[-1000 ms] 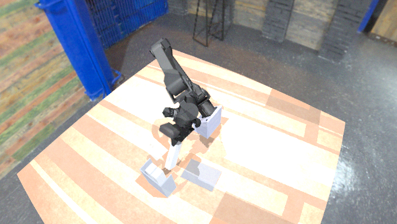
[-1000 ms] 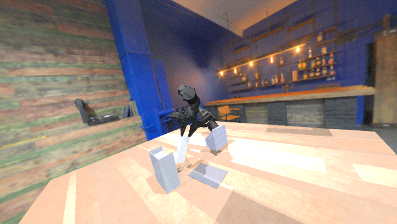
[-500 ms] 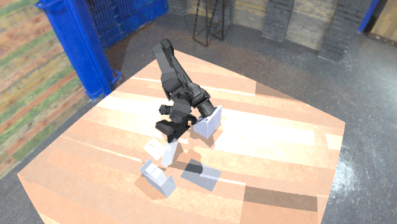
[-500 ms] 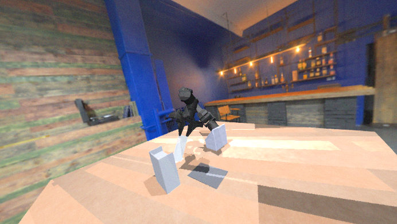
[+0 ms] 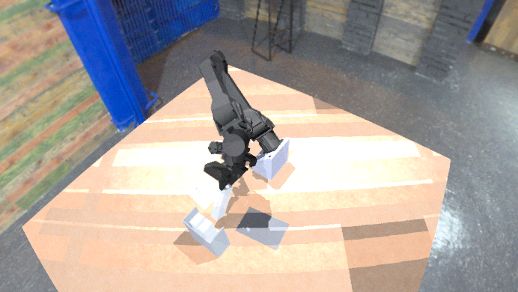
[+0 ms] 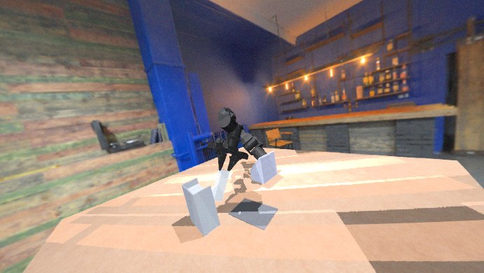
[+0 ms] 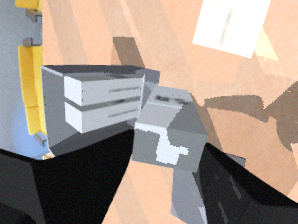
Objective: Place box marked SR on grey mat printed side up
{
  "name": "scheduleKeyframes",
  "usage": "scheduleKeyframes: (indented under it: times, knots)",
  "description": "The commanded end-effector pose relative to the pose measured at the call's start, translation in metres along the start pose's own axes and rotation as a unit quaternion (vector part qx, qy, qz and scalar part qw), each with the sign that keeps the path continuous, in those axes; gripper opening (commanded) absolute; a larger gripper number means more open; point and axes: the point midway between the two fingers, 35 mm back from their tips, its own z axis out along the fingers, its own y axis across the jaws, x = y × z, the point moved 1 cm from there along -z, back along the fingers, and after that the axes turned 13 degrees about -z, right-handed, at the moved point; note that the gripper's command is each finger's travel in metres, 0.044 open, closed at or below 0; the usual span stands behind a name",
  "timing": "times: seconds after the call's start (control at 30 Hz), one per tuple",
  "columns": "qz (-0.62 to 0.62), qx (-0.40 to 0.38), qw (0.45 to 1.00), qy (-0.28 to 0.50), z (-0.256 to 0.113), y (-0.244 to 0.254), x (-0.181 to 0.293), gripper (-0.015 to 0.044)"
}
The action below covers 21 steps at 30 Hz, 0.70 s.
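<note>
I had the arm (image 5: 224,108) (image 6: 232,139) extended over the table, wrist above the workpiece and fingers directed downward. The gripper (image 5: 227,185) (image 6: 224,170) (image 7: 168,143) clamped one QSFP-100G box (image 5: 221,204) (image 6: 220,185) (image 7: 170,145) by its upper end, suspended near the bin (image 5: 221,243) (image 6: 204,213) (image 7: 54,117), off the grey mat (image 5: 275,233) (image 6: 262,218) (image 7: 186,192). Two boxes (image 7: 102,91) stood inside the bin.

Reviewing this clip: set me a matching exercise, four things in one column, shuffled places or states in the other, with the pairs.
1. Hand
2. Held box
3. Two other boxes
4. Grey mat

A. Side by side in the bin
B. Flat on the table
C. Shut on a box
D. Between the fingers

Pairs: 1-C, 2-D, 3-A, 4-B
</note>
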Motion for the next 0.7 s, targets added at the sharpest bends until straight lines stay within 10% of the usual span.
scheduleKeyframes:
  times: [0.0, 0.67]
  knots:
    - [-0.002, 0.0, 1.0, 0.0, 0.005, -0.004, 0.001, 0.0153]
    - [-0.001, -0.001, 1.0, -0.003, 0.018, -0.013, 0.001, 0.0237]
